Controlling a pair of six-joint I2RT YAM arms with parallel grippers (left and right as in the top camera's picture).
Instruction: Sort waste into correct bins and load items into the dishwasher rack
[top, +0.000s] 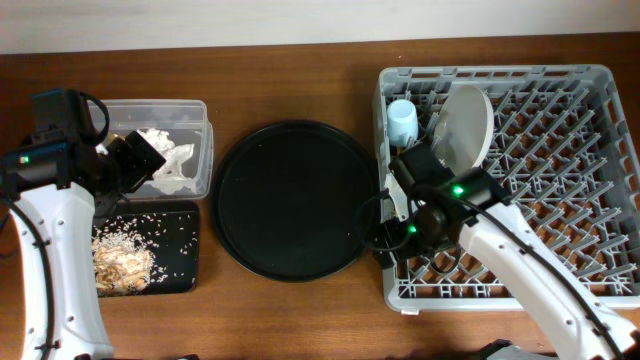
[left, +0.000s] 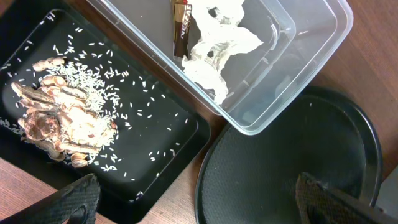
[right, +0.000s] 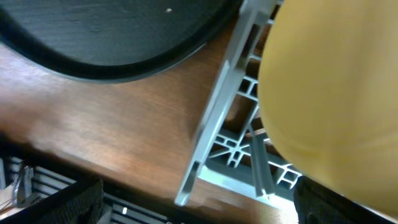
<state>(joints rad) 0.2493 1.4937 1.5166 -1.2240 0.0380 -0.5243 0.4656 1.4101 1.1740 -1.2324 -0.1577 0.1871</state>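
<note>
Crumpled white tissue (top: 168, 162) (left: 221, 46) and the brown-gold wrapper (left: 182, 28) lie in the clear tub (top: 200, 120) (left: 311, 37). Brownish food scraps with rice (top: 122, 265) (left: 62, 121) lie on the flat black tray (top: 185, 215) (left: 168, 118). My left gripper (top: 140, 165) (left: 202, 205) is open and empty above these bins. The grey rack (top: 560, 150) (right: 217, 112) holds the light-blue cup (top: 402, 120) and the upright grey plate (top: 463, 125). My right gripper (top: 390, 238) (right: 202, 202) is open at the rack's left wall, with the yellow bowl (right: 329, 93) close beside its right finger. The pink cup and chopsticks are out of view.
The round black tray (top: 290, 200) (left: 292, 162) (right: 112, 31) sits between the bins and the rack. Bare wooden table shows along the front edge and behind the tray. My right arm covers the rack's front-left part.
</note>
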